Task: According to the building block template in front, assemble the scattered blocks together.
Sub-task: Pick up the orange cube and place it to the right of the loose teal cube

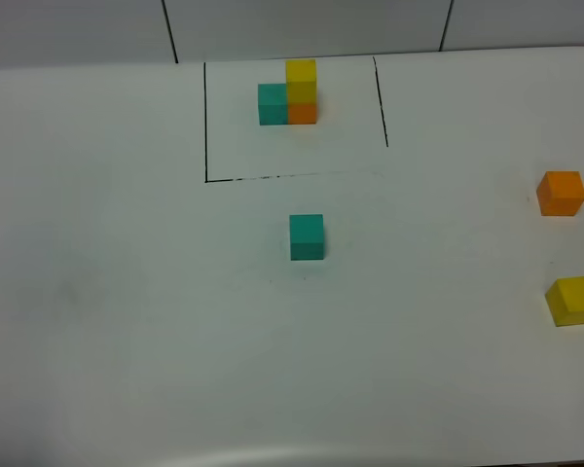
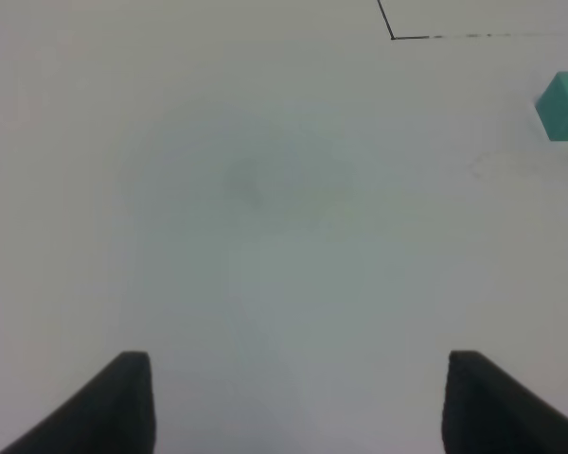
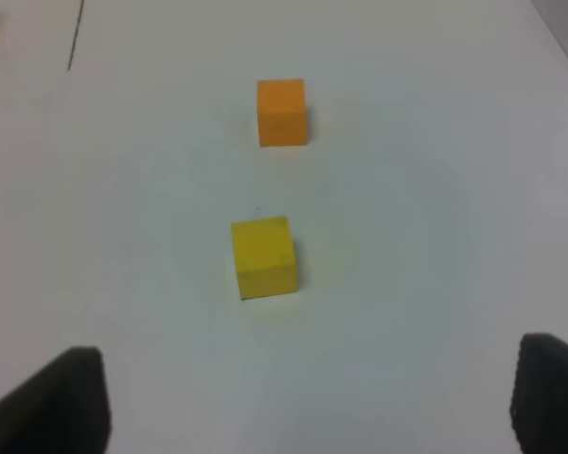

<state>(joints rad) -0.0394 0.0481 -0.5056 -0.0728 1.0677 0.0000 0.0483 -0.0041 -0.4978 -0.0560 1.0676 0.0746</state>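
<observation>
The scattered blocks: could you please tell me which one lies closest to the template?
The teal block, just outside the black outline; the orange block and yellow block sit far to the right.

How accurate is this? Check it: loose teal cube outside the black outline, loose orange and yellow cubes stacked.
Not stacked: the orange cube and yellow cube lie apart on the table, as the exterior high view shows. The teal cube does sit outside the black outline.
</observation>
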